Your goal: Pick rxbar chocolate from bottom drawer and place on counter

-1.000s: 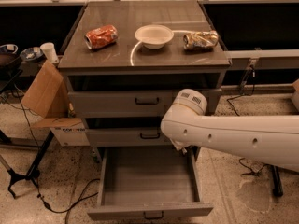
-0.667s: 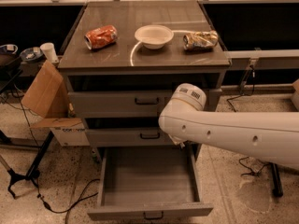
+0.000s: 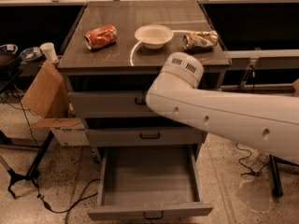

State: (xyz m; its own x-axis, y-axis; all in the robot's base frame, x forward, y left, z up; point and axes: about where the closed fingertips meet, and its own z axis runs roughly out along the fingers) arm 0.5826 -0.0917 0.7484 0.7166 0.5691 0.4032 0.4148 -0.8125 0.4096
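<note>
Camera view: rxbar chocolate not visible; bottom drawer (image 3: 149, 181), open below the arm (image 3: 224, 115), shows none on its exposed floor. The elbow has risen toward the counter (image 3: 154, 13). The gripper is out of sight, but shut; its hold cannot be told. Retrieval appears unfinished.
</note>
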